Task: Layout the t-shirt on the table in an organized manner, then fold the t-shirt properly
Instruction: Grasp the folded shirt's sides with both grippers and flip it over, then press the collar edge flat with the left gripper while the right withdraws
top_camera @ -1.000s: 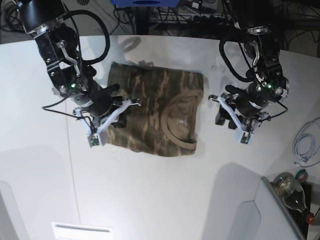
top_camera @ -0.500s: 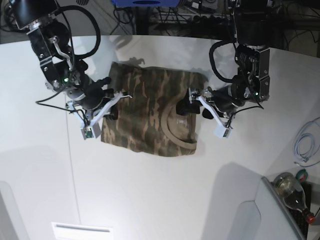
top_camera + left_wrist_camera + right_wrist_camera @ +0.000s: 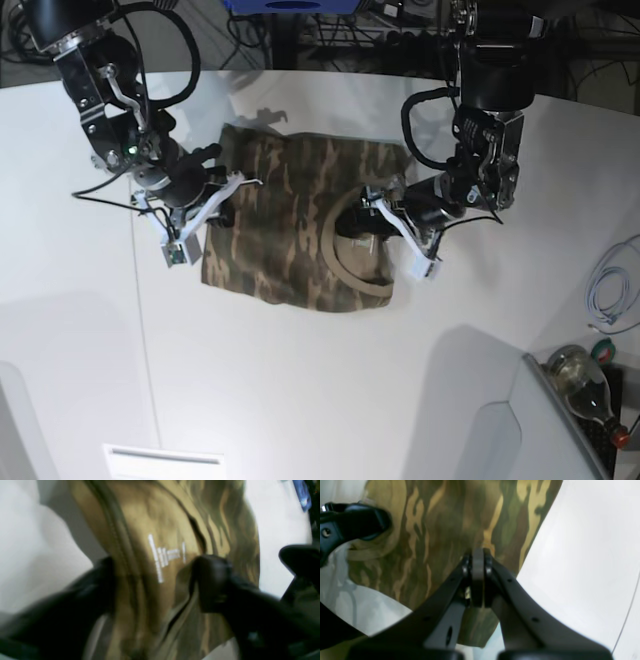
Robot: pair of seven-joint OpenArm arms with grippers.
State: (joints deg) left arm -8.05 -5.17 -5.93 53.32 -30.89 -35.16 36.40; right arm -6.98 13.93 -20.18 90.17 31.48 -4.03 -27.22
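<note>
— Where do we find the camouflage cloth t-shirt (image 3: 300,225) in olive, brown and tan?

— Folded on the smooth white table (image 3: 320,380), its tan ribbed neckband (image 3: 345,270) facing up on the side nearest our left arm.

— And our left gripper (image 3: 160,580)?

— Its black fingers (image 3: 212,580) straddle the neckband with the jaws partly apart, cloth bunched between them around the white neck print (image 3: 165,555). We cannot tell if it grips.

— Our right gripper (image 3: 477,562)?

— Jaws pressed together at the t-shirt's opposite edge, empty, just over the cloth.

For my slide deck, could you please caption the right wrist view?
Right gripper shut just over the camouflage t-shirt beside the white table.
</note>
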